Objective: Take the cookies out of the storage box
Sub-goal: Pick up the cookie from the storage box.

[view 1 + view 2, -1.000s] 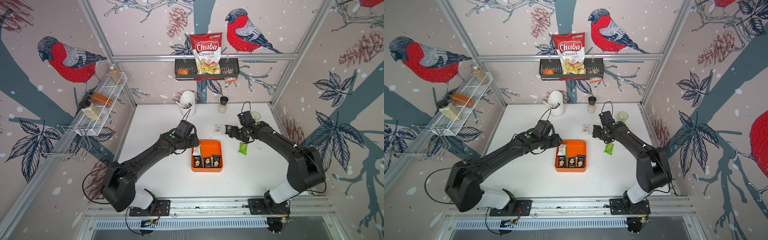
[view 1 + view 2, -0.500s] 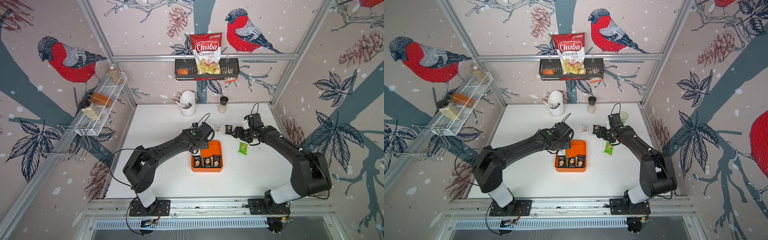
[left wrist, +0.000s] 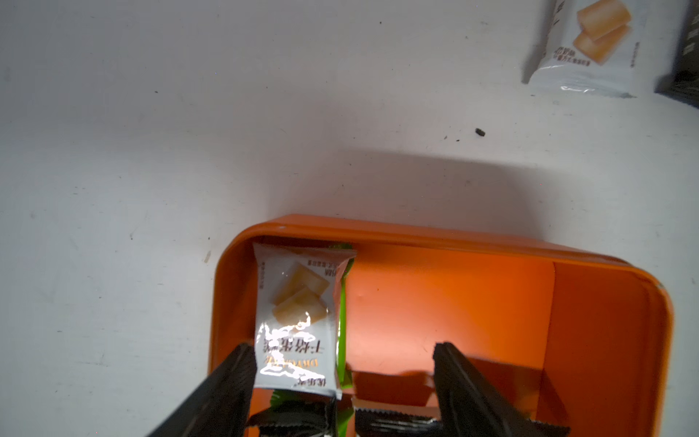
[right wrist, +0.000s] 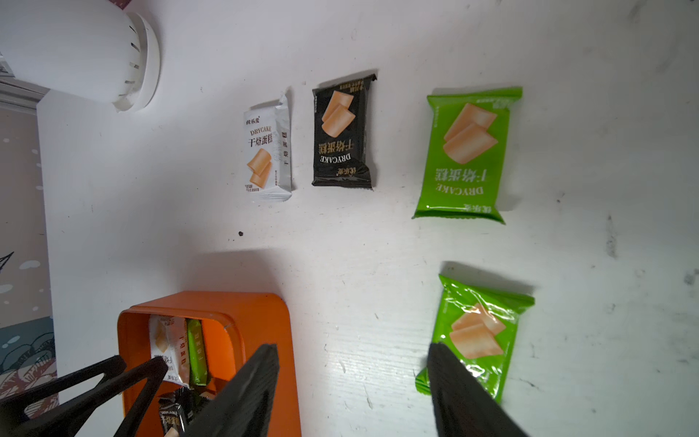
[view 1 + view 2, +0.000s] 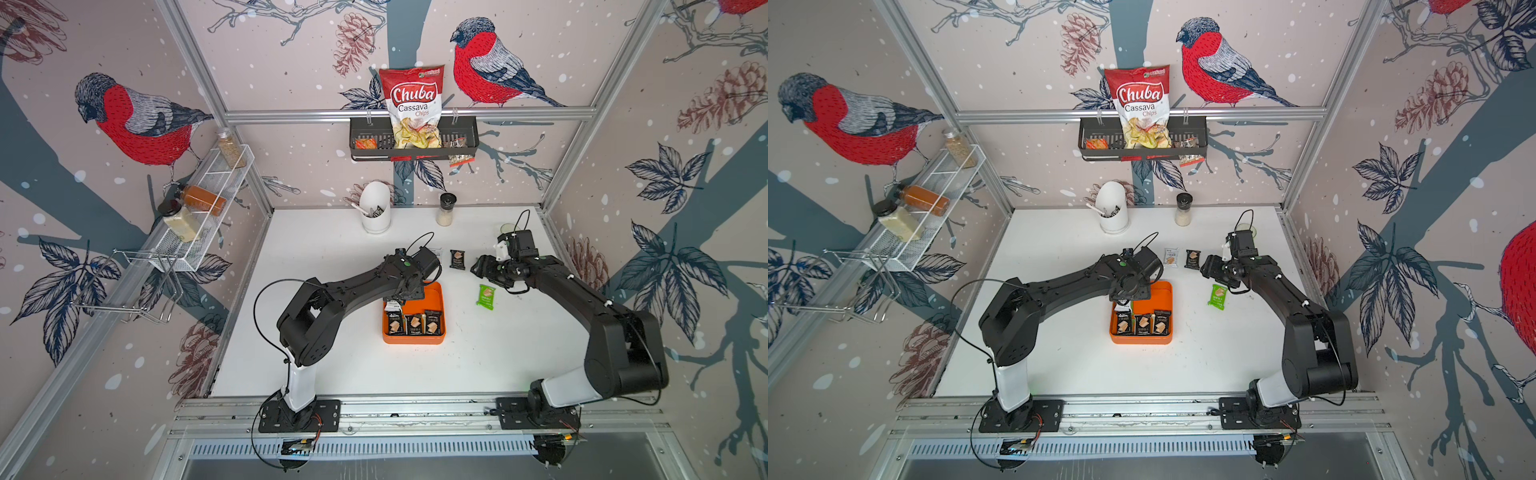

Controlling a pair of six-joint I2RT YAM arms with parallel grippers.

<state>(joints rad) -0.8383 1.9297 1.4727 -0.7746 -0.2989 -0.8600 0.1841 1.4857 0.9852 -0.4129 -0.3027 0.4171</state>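
Storage box: the orange storage box (image 5: 413, 340) sits mid-table on the white table (image 5: 332, 357), between the two arms in both top views (image 5: 1140, 340).
Cookies inside: three black packets (image 5: 413, 324) lie side by side along the wall nearest the arm bases. The inner white packet (image 3: 295, 314) lies along the left wall, with the inner green packet (image 3: 344, 321) tucked against its far edge.
Left gripper: the left gripper (image 3: 342, 350) points down over the left side of the box with its fingers spread and nothing pinched. The inner white packet lies between them, just beside one finger (image 3: 242, 367). Whether they touch cannot be told. The other finger (image 3: 450, 363) is well apart from it, over bare orange floor.
Cookies outside: beyond the box the outer white packet (image 5: 1170, 257) and the outer black packet (image 5: 1192, 259) lie flat, near each other but apart. To their right lie the far green packet (image 4: 469, 155), hidden in the top views, and the near green packet (image 4: 478, 329), which shows right of the box (image 5: 485, 296).
Right gripper: the right gripper (image 4: 351, 350) hangs above the table right of the box, fingers spread over bare table. The near green packet lies outside them, one corner hidden behind a finger (image 4: 454, 382).
Further out: a white cup (image 5: 375, 208) and a spice jar (image 5: 446, 210) stand near the back wall.
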